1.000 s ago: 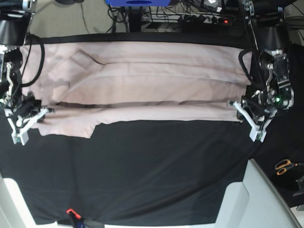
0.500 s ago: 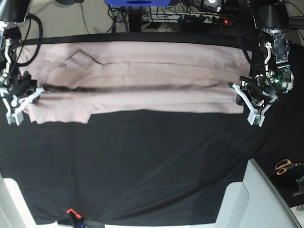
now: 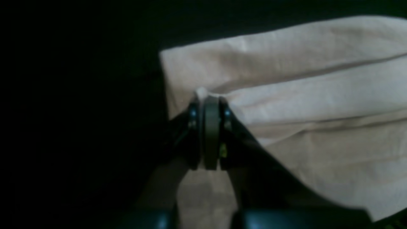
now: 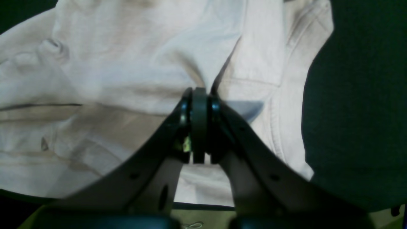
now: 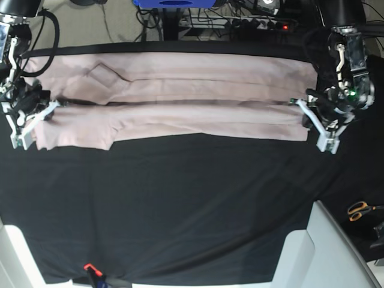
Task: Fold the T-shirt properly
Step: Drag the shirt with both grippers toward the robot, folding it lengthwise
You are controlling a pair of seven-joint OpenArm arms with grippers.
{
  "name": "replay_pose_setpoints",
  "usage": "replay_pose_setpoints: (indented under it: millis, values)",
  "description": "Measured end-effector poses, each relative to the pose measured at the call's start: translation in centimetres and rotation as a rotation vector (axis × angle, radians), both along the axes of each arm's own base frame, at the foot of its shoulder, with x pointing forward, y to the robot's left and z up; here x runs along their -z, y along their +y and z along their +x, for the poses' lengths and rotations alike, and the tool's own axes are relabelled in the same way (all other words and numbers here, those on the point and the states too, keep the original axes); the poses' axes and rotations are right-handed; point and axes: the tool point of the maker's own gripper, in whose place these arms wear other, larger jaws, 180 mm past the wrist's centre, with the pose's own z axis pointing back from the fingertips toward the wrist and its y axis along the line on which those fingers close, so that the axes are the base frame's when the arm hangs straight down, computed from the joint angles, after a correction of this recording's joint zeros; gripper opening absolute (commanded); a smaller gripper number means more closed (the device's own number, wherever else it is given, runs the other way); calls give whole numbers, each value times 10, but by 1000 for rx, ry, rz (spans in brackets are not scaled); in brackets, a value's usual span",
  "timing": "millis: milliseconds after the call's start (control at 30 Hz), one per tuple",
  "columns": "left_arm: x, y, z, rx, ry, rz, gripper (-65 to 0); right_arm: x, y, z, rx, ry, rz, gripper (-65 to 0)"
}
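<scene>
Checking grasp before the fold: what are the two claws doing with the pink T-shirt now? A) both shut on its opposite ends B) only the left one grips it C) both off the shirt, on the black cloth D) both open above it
A: the left claw and right claw each pinch a fold of the T-shirt, at its opposite ends in the base view.

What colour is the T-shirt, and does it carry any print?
The T-shirt is plain pale pink with no visible print; the base view shows it best.
</scene>
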Motion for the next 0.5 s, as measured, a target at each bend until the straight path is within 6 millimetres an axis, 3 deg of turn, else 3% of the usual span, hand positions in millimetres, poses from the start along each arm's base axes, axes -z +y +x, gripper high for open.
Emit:
replay_pose_setpoints:
  millis: [133, 500]
  values:
    - [-1, 4, 1, -7, -3, 7, -650, -3, 10, -7, -9, -3, 11, -644]
    - [6, 4, -12, -5, 22, 7, -650, 5, 10, -23, -7, 32, 8, -644]
